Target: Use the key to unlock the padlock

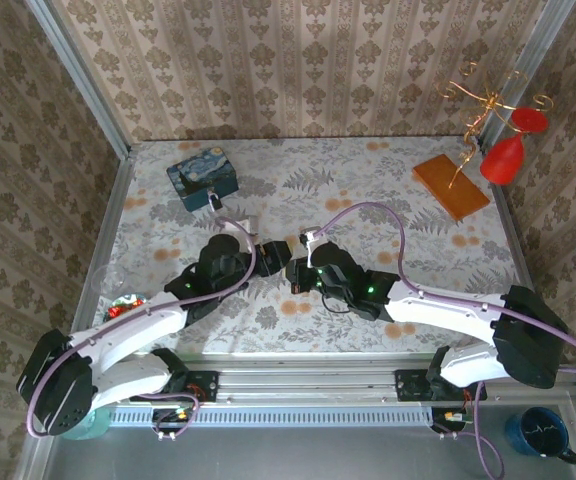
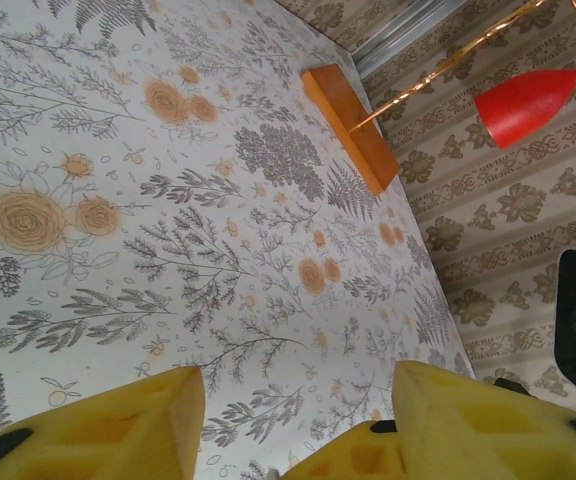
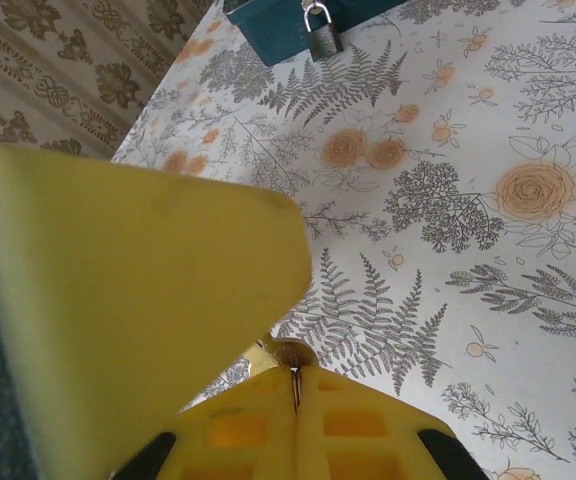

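Left pincer [image 1: 270, 255]: fingers [image 2: 118, 430] apart, the right pincer's tip showing between them; bare patterned table [image 2: 168, 250] shows through the gap.
Right pincer [image 3: 293, 372]: fingers pressed together, with a thin sliver of metal nipped at the seam. It looks like the key [image 3: 295, 385], though little of it shows.
Padlock [image 3: 321, 35]: well ahead of the right pincer, hanging on the front of the blue box [image 3: 273, 28]; beyond and left of the left pincer from above.
Pincer tips: near each other, apart.
Wooden block [image 2: 353, 125]: well ahead of the left pincer, by the wall.
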Robot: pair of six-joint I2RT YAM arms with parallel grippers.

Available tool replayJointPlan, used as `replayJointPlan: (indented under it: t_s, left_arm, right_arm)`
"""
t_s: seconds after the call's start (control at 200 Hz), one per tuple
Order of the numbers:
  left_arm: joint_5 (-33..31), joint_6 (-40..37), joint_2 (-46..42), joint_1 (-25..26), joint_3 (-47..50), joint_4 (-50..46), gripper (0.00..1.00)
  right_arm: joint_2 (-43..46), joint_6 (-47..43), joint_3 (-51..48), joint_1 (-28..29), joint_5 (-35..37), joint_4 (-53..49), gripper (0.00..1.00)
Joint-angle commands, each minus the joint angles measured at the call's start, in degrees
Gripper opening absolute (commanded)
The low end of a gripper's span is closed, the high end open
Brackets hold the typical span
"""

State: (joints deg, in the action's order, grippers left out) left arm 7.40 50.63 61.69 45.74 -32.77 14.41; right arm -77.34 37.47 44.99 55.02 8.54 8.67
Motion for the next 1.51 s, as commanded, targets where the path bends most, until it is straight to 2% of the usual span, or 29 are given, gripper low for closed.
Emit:
replayJointPlan:
  t_s: [0.0, 0.29, 0.425, 0.715, 0.755, 0.78, 0.83, 0.885, 0.93, 1.035, 1.24, 1.33, 1.5]
  left_arm:
    - [-1.16, -1.32, 0.52, 0.49, -2.01, -1.30, 0.47]
    - [-1.94, -1.83, -0.14, 0.45, -2.37, -2.29, 0.29]
    - [-1.78, -2.36, -0.23, 0.49, -2.86, -2.42, 0.18]
    - [-1.71, -1.07, -0.61, 0.04, -1.95, 0.76, 0.03]
    - [-1.59, -0.89, -0.85, -0.18, -1.90, 1.13, 0.02]
    - [-1.51, -0.69, -1.07, -0.50, -1.79, 1.37, 0.02]
    - [-1.38, 0.24, -1.81, -1.38, -1.24, 2.40, 0.02]
    - [-1.01, 1.76, -2.80, -2.74, 0.23, 4.62, 0.01]
    - [-0.53, 3.03, -3.51, -4.01, 1.30, 6.63, 0.00]
    - [1.21, 4.73, -4.47, -6.30, 2.04, 8.70, 0.00]
    - [5.73, 5.14, -3.33, -7.87, 0.67, 10.85, 0.00]
    - [8.78, 6.68, -1.66, -8.47, 0.93, 14.57, 0.00]
    - [12.35, 7.65, 0.24, -8.38, 0.79, 20.25, 0.00]
  right_arm:
    - [-0.35, -0.11, 3.09, 0.35, 1.04, 0.43, 0.00]
    - [-0.29, -0.53, 5.27, 0.32, 5.15, -4.84, 0.00]
    - [0.13, -0.82, 5.62, 0.26, 5.25, -4.72, 0.00]
    - [0.60, 1.71, 5.98, -0.34, 4.95, -4.68, 0.00]
    - [0.68, 2.87, 5.98, -0.83, 5.00, -4.81, 0.09]
    - [0.84, 3.74, 5.86, -1.38, 4.80, -4.85, 0.21]
    - [1.23, 6.32, 5.13, -3.17, 2.60, -4.25, 0.38]
    - [1.94, 8.94, 3.43, -5.85, -2.62, -0.91, 0.50]
    - [2.56, 11.67, 1.55, -8.21, -6.77, 3.04, 0.55]
    - [4.05, 16.22, -3.10, -12.06, -13.35, 14.11, 0.56]
    - [3.17, 15.27, -5.45, -14.46, -24.01, 26.73, 0.57]
    - [1.21, 17.34, -4.42, -16.45, -29.94, 29.80, 0.58]
    - [-1.85, 19.45, -3.71, -17.32, -32.58, 32.96, 0.57]
